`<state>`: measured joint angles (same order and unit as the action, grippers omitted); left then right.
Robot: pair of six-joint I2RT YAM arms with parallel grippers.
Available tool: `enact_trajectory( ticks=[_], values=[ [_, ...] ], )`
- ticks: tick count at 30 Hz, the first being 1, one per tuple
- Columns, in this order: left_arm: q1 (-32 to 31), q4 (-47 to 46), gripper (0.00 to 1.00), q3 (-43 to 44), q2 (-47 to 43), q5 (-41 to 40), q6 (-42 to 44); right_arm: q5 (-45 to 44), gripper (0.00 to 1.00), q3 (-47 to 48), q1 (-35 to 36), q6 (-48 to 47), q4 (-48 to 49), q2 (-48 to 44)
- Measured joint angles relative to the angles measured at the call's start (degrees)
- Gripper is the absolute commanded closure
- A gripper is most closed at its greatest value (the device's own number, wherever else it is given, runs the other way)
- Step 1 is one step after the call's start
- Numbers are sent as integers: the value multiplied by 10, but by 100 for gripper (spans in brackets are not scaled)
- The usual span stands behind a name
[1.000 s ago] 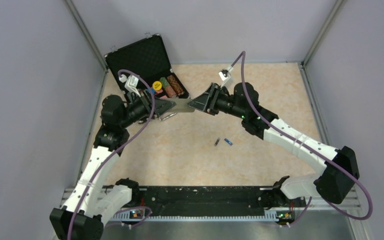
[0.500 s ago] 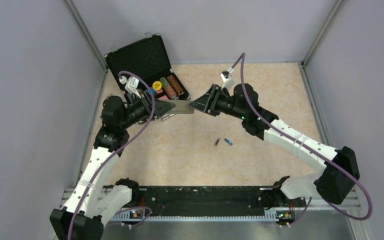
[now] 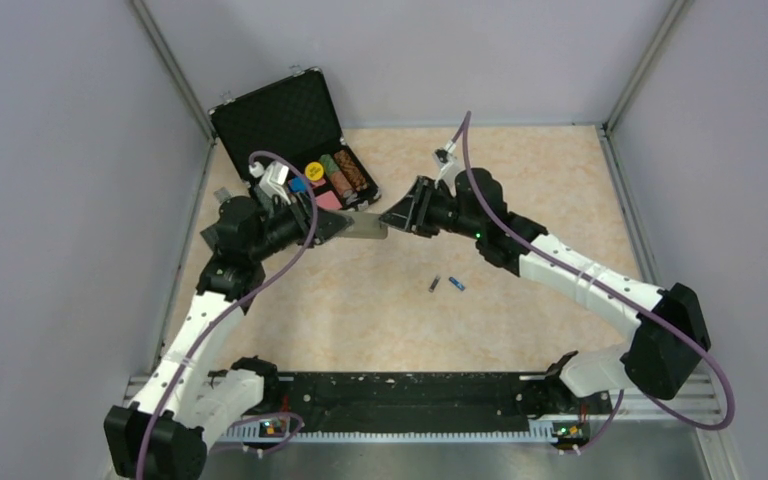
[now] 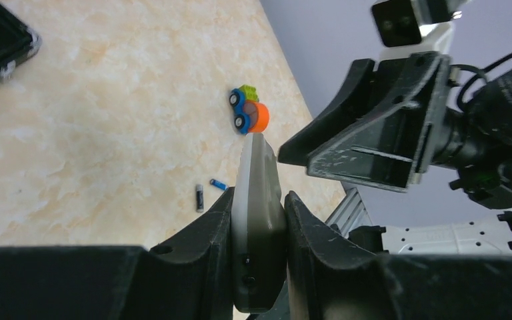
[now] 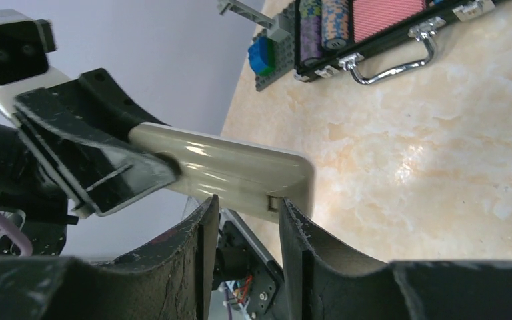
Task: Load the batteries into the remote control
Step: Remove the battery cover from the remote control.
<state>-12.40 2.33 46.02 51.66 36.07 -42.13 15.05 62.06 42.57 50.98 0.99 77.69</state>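
We find the remote control (image 4: pixel 257 200) off the table, in the air at the upper middle of the overhead view, lying flat and lengthwise between the two arms. Its near end sits squeezed between the fingers (image 4: pixel 203 233) of the left gripper (image 3: pixel 335 226), which press on both of its broad faces. Its far, rounded end sticks out free.

That free end reaches the right gripper (image 5: pixel 247 203). In the right wrist view the remote's corner hangs just over the gap between the two dark fingers (image 5: pixel 193 247), which stand a narrow way apart with nothing clamped between them. We cannot tell if their tips touch the remote.

The batteries (image 3: pixel 445 285) lie on the marbled table (image 3: pixel 360 330), below and right of the remote and well apart from both grippers. The dark grey one is on the left and the blue one just beside it on the right.

In the left wrist view a small toy car (image 4: pixel 249 112) stands beyond them. An open black case (image 3: pixel 290 130) lies at the upper left.
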Motion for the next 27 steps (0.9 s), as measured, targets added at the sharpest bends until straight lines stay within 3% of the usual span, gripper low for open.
enact_trajectory(
  ticks=[10,17,27],
  values=[
    [-37,-104,100,-173,122,-12,-56,-36,65,-37,0,-25,-59,8],
    [-49,-189,100,-277,141,-20,-79,-22,65,-113,0,-48,-66,52],
    [-49,-318,100,-350,165,-42,-104,21,61,-190,16,-30,37,106]
  ],
)
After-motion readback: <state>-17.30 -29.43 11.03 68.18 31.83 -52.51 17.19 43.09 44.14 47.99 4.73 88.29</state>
